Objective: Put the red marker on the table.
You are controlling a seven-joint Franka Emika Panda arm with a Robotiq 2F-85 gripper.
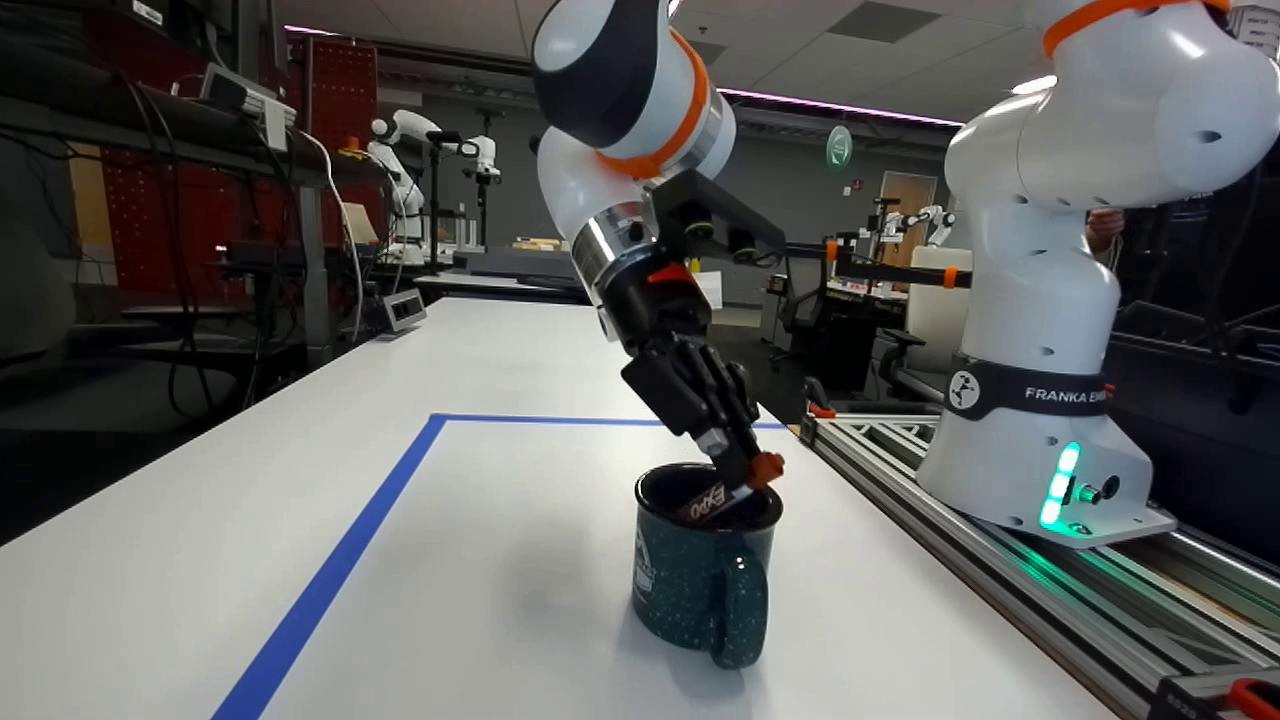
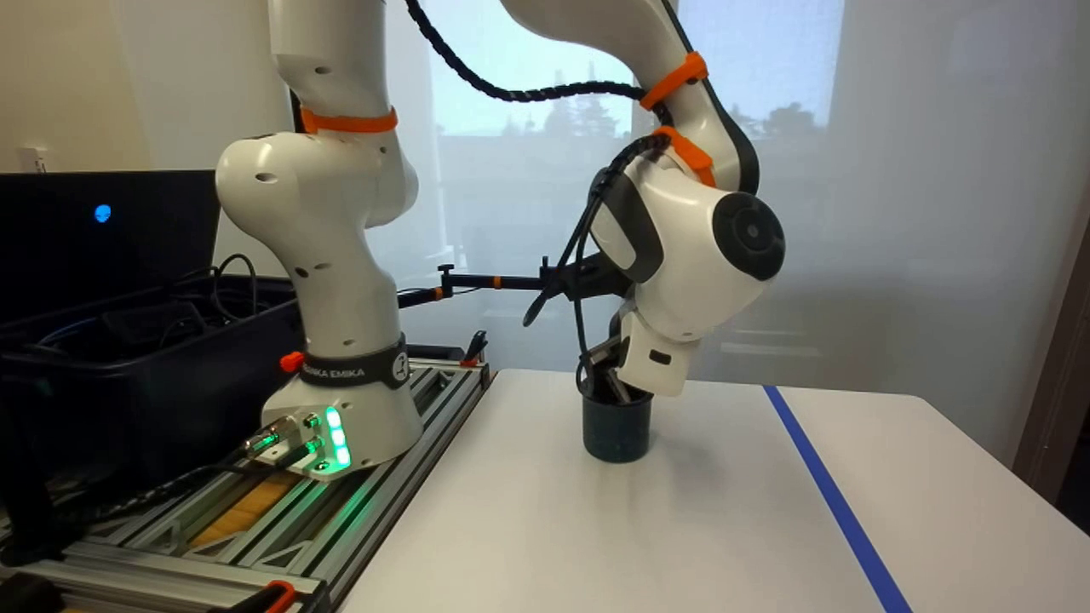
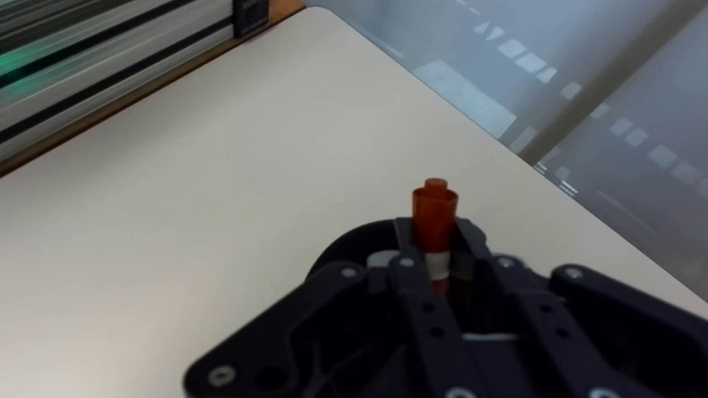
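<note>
The lab around me is cluttered: a grey wall (image 1: pixel 780 190), a red perforated panel (image 1: pixel 145 240), pale window shades (image 2: pixel 511 213) with treetops showing faintly through. The table (image 1: pixel 500 350) is long, smooth and white, marked with straight strips of blue tape (image 1: pixel 343 560) that meet at a corner. On it, upright, stands a dark teal mug (image 1: pixel 690 590), flecked with white like enamelware, round-mouthed, with a thick looped handle and a pale printed emblem.

Beside the table's edge runs a slotted metal rail (image 2: pixel 398 477), and on it the glossy white robot base (image 2: pixel 375 426) glows green at its status light; near that sit a black bin (image 2: pixel 153 409) and a dark lid (image 2: pixel 111 247) with a lit blue emblem. In an exterior view the bulky white wrist (image 2: pixel 681 247) comes between me and the red marker (image 3: pixel 435 218).

The black gripper (image 3: pixel 436 232) is pinched narrow on that marker, one finger on either side, the orange-red cap poking out past the tips. The marker slants: cap end highest, by the rim, and the barrel, lettered Expo, dipping into the mug's mouth. Whether the barrel touches the inside wall, I can't tell.
</note>
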